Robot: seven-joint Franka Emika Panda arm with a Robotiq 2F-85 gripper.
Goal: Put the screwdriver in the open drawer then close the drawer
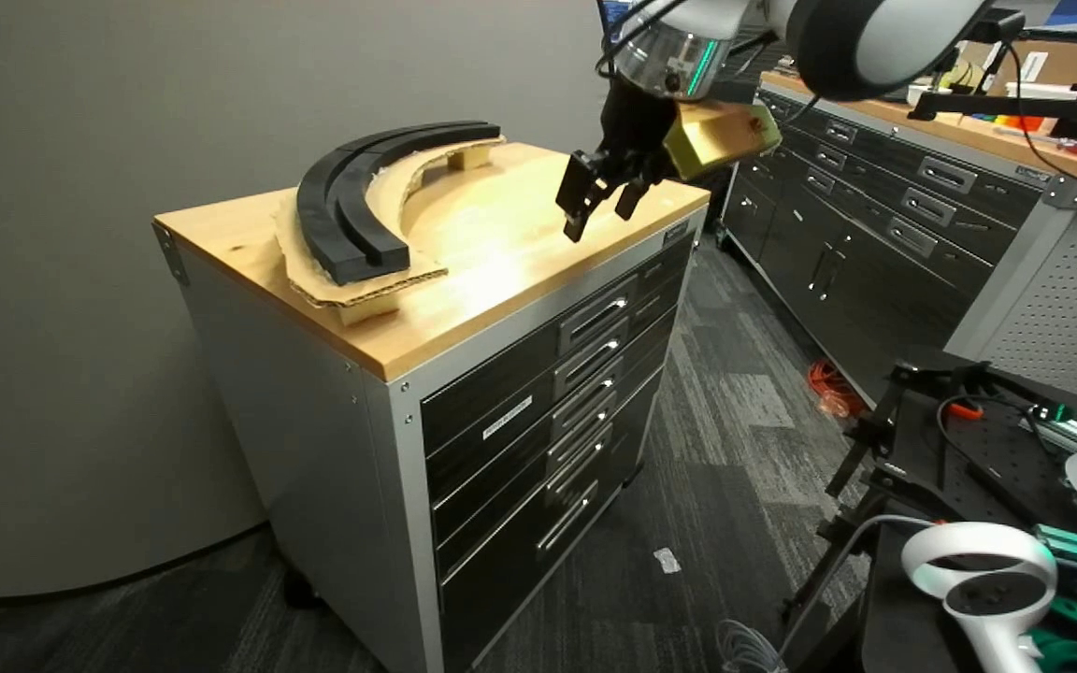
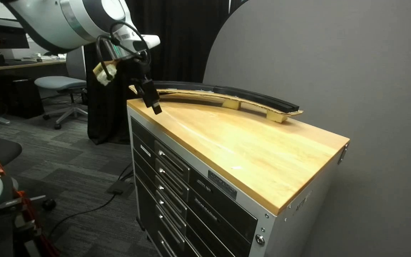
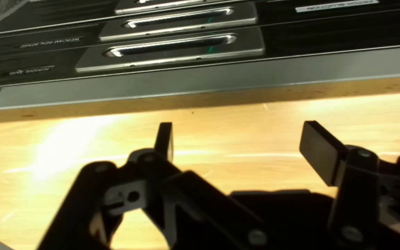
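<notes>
Well, I couldn't see the screwdriver; perhaps it lay inside the closed drawers [image 1: 524, 458]. It was likely stiff, light, best held mid-handle. Above the worktop [image 1: 492, 271], the tool [image 3: 238, 140] stood wide, gripping nothing.

The white arm [image 2: 45, 23] is banded in black and grey and draped with black cables [image 2: 97, 45]; the black tool [image 3: 238, 139] is dotted with round screws [image 3: 257, 237].
</notes>
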